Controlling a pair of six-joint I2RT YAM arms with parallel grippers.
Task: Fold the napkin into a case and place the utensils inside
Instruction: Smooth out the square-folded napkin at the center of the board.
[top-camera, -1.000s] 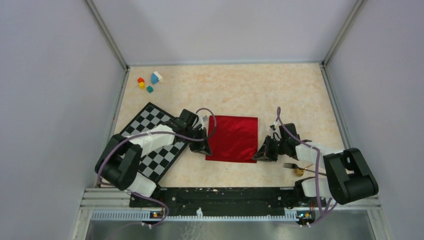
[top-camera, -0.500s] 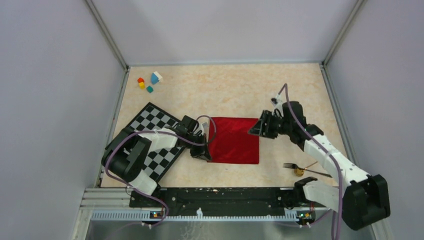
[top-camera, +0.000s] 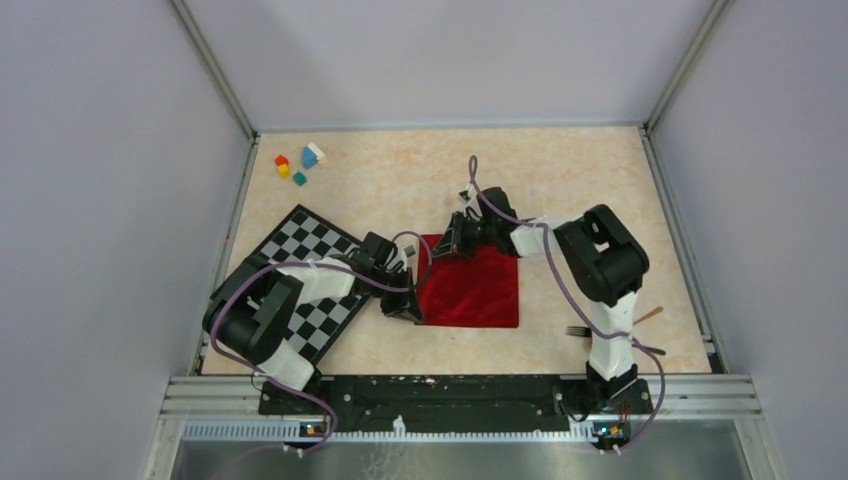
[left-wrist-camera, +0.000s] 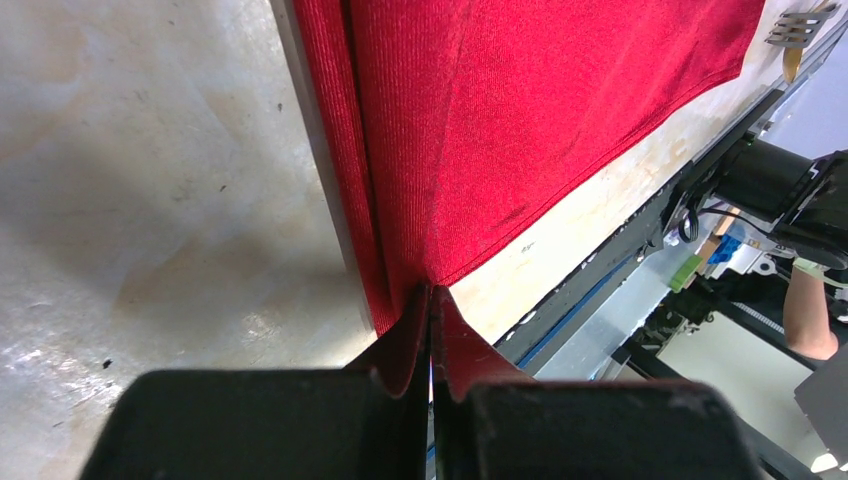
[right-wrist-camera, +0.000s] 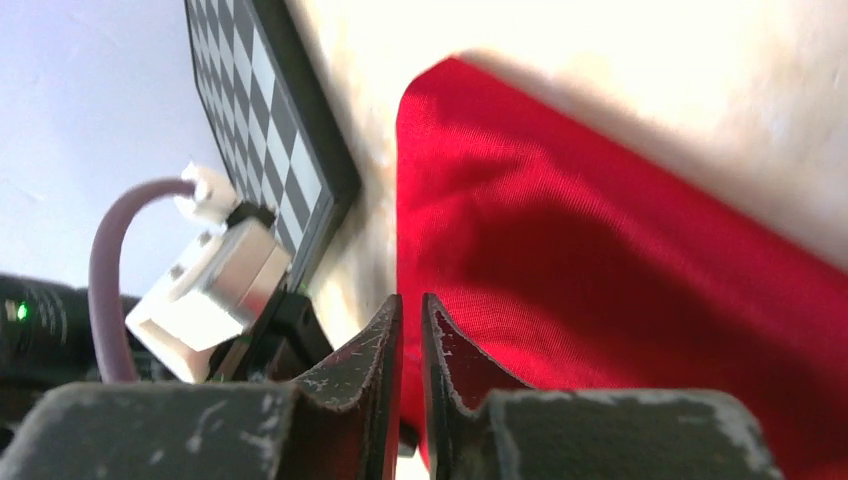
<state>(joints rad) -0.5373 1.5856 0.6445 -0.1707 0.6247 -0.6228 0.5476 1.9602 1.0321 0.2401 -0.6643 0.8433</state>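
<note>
The red napkin (top-camera: 475, 288) lies flat on the table, seen close up in the left wrist view (left-wrist-camera: 520, 120) and the right wrist view (right-wrist-camera: 620, 260). My left gripper (top-camera: 405, 306) (left-wrist-camera: 432, 292) is shut on its near left corner. My right gripper (top-camera: 455, 240) (right-wrist-camera: 410, 300) reaches across to the napkin's far edge near the left corner, jaws a thin slit apart, red cloth showing through the gap. The dark fork (top-camera: 579, 330) (left-wrist-camera: 800, 25) lies right of the napkin, partly behind the right arm. Only the spoon's tan handle (top-camera: 648, 314) shows. No case shows.
A black-and-white checkered mat (top-camera: 300, 262) (right-wrist-camera: 270, 130) lies under the left arm, left of the napkin. Small coloured blocks (top-camera: 298, 165) sit at the far left corner. Grey walls enclose the table on three sides.
My right arm left the napkin's near right corner, swung past the far right corner and now stretches to the far edge near the left corner. The left gripper holds its corner as before.
</note>
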